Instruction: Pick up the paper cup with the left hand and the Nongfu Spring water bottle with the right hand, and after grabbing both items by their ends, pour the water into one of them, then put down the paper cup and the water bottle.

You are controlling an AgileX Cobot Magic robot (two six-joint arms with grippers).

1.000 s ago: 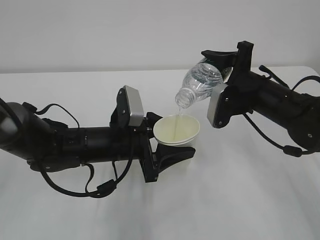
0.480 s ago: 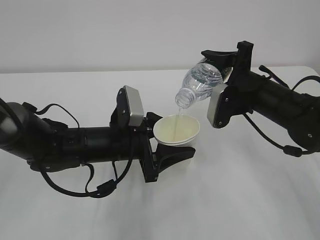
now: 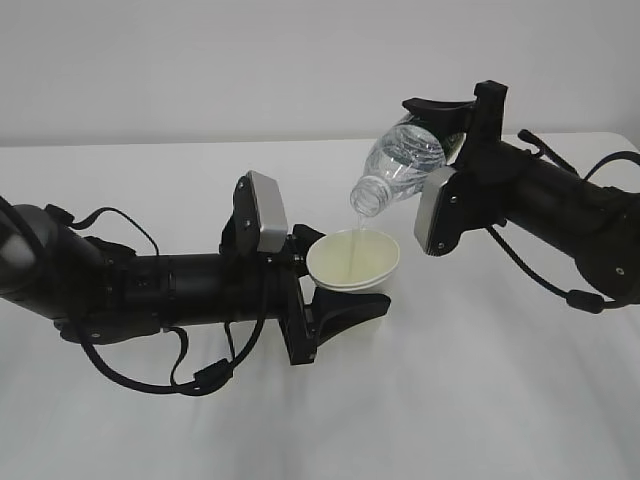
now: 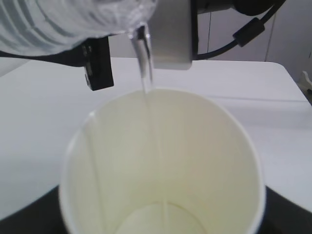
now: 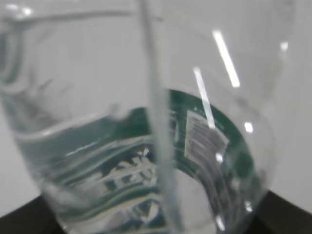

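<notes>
The pour is under way: the right pincer (image 3: pixel 440 135) grips the tilted bottle (image 3: pixel 400 165), water (image 3: pixel 356 222) streaming into the cup (image 3: pixel 352 260) clasped by the left pincer (image 3: pixel 325 290) above the surface (image 3: pixel 480 400); next, tipping the bottle upright.

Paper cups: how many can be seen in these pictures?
1. The paper cup is held by the left gripper at the table's centre, under the tilted bottle. No other is visible.

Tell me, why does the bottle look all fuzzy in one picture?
In the right wrist view the water bottle sits right against the lens, so it blurs, with bright glare streaks; the left wrist view softens the paper cup rim; the exterior view stays sharp.
</notes>
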